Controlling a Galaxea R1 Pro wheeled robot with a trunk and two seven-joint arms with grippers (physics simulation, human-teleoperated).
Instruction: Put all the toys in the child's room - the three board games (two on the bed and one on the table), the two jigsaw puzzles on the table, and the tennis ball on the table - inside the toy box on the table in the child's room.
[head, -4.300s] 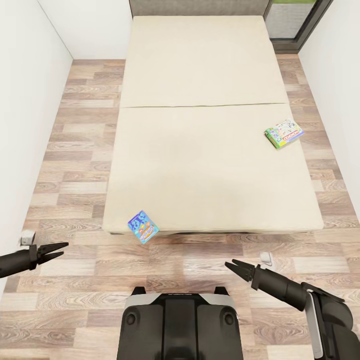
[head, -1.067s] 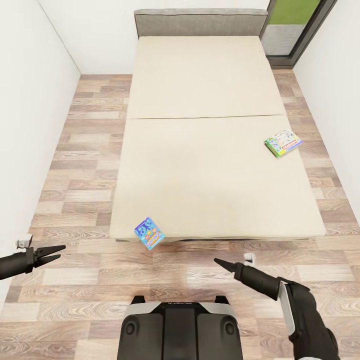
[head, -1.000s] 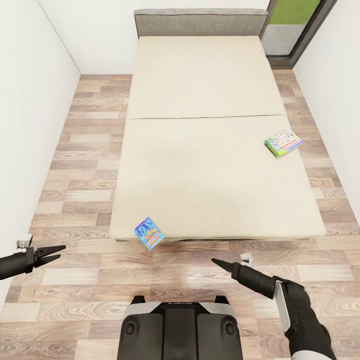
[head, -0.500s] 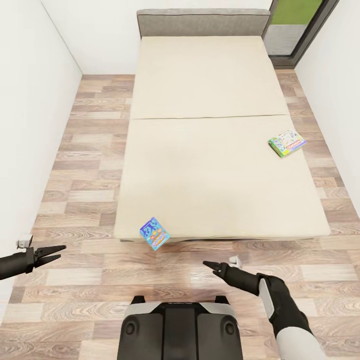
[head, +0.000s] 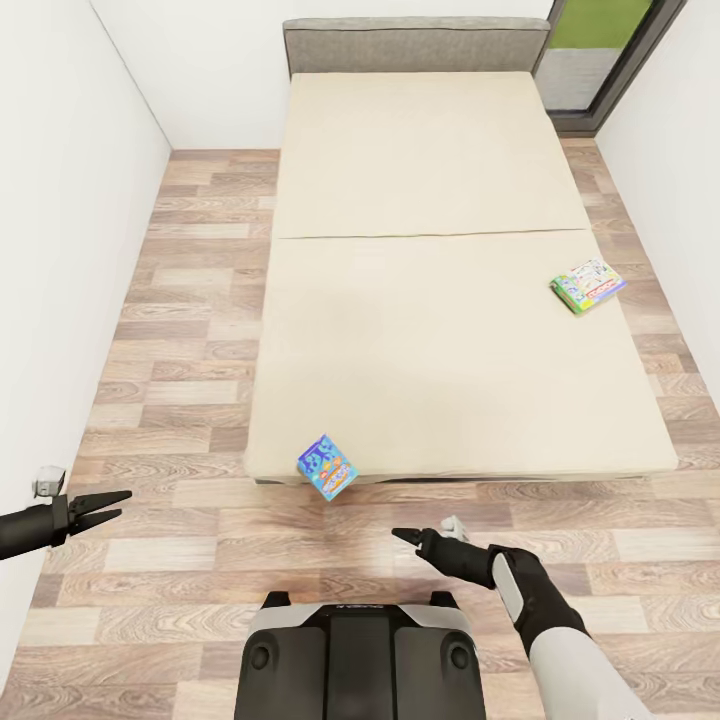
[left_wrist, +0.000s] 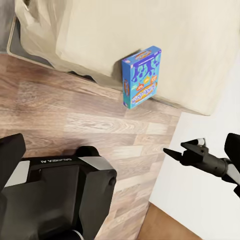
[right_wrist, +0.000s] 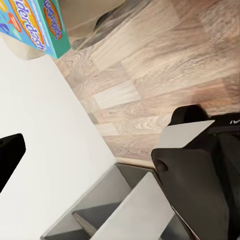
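Two board games (head: 327, 467) at bed (head: 420, 150) edges

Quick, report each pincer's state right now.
Left pincer: open, empty, over the wood floor.
Right pincer: fingers apart, looks open, holding nothing, near the blue board game box at the bed's edge.

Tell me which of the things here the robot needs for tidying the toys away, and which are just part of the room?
Part of the job:
- blue game, at the bed's near edge
- green-edged game, near the bed's right side
- bed, where both lie
- right gripper, nearest the blue game

Just the room:
- wood floor
- white walls
- glass door
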